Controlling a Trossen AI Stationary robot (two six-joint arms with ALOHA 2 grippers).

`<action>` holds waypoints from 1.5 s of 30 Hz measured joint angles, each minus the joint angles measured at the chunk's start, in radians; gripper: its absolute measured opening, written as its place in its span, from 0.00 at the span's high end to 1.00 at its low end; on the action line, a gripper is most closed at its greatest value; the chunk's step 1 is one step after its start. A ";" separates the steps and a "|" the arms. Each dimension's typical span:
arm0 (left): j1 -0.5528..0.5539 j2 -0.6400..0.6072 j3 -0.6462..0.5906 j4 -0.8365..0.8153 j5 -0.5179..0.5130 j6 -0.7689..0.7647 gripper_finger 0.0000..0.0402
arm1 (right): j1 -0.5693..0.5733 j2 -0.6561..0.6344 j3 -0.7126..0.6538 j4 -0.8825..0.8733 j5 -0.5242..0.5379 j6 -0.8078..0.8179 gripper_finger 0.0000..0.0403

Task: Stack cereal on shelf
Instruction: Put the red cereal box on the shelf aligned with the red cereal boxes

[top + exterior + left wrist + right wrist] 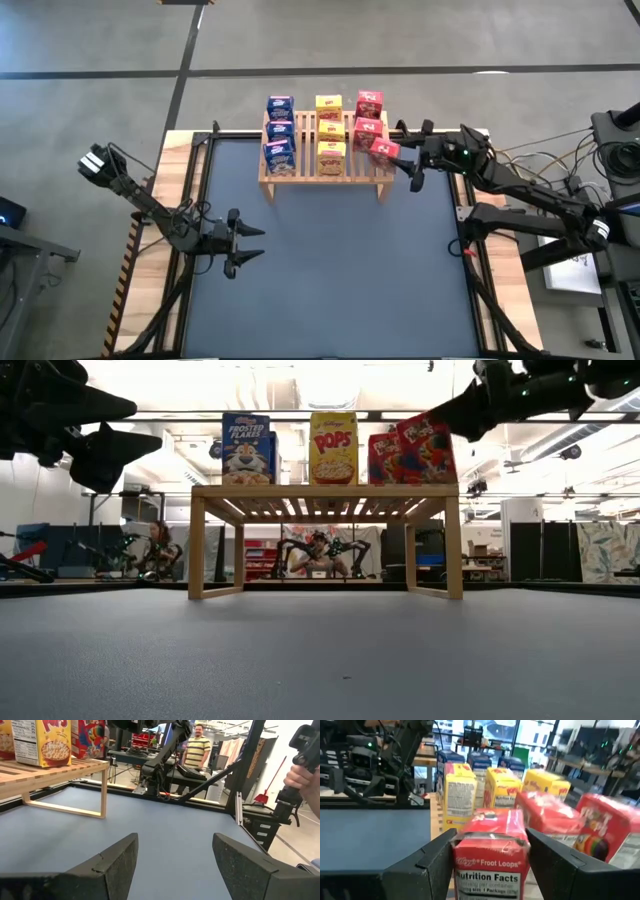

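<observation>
The right tool (403, 163) has its jaws apart around the last red Froot Loops box (384, 150), which sits tilted between them on the shelf's (325, 172) front corner. The tool's fingers grip it from both sides. The left tool (246, 244) waits open.

The table (330, 270) has a dark blue-grey top, and the shelf (326, 168) stands at its far edge. On the shelf's slats stand three blue boxes (279, 130), three yellow boxes (330, 130) beside them, and three red boxes (370, 125) beyond the yellow.
</observation>
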 joint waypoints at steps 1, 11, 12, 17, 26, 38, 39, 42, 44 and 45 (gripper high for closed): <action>0.000 0.000 0.000 0.000 0.000 0.000 0.40 | 0.000 0.011 0.000 -0.003 0.000 0.006 0.45; 0.000 0.000 0.000 0.006 0.000 0.002 0.40 | 0.000 0.084 0.000 -0.011 0.000 0.001 0.60; 0.000 0.000 0.000 0.006 0.000 0.002 0.40 | 0.000 0.082 0.000 -0.010 -0.001 0.001 0.62; 0.000 0.000 0.000 0.006 0.000 0.002 0.40 | 0.001 0.070 -0.001 0.030 -0.066 0.015 0.68; 0.001 0.000 0.000 0.007 -0.001 0.003 0.40 | 0.001 0.115 -0.001 0.141 -0.141 0.055 0.65; 0.001 0.000 0.000 0.007 0.000 0.003 0.40 | 0.003 0.262 -0.001 0.267 -0.198 0.052 0.66; 0.001 0.000 0.000 0.007 0.000 0.003 0.40 | 0.003 0.270 -0.001 0.274 -0.206 0.052 0.65; 0.000 0.000 0.000 0.005 0.000 0.003 0.40 | 0.003 0.283 -0.001 0.292 -0.219 0.052 0.65; 0.000 0.000 0.000 0.004 0.000 0.003 0.40 | 0.003 0.288 -0.001 0.296 -0.219 0.050 0.64; 0.000 0.000 0.000 0.004 0.000 0.003 0.40 | 0.003 0.290 -0.001 0.298 -0.219 0.050 0.63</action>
